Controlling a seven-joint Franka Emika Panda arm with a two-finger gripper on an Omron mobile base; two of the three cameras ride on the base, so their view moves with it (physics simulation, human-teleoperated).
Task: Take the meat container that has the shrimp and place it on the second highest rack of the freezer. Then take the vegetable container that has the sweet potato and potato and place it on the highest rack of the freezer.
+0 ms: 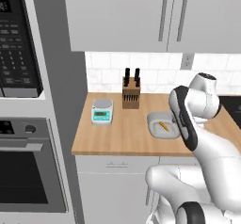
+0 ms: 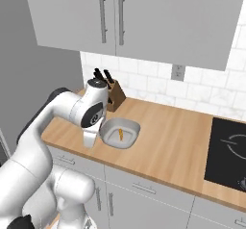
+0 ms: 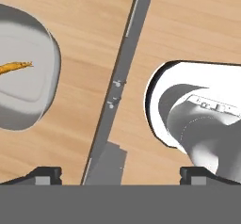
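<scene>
Meat container [image 1: 162,124] on the wooden counter [image 1: 122,133], near the front edge; sits at about 3 o'clock from the kitchen scale [image 1: 102,111] and 4 o'clock from the knife block [image 1: 131,94]. Holds one shrimp [image 1: 163,126] only, small and orange, lying roughly mid-tray with plenty of bare grey floor around it. Same tray in the right base view [image 2: 120,133], arm's forearm just beside its left rim.

Gripper [image 3: 120,173] pointing down past the counter's front edge, fingertips [image 3: 44,173] set far apart, jaws at their widest and holding nothing. In the hand view, tray [image 3: 26,82] off at 9 o'clock, not between the fingers; cabinet front and floor below. Probably poised above and beside the tray so as to swing over a rim before descending: approach stage, first half of the task not yet begun. Rim grip likely needed, tray being too wide to span.
</scene>
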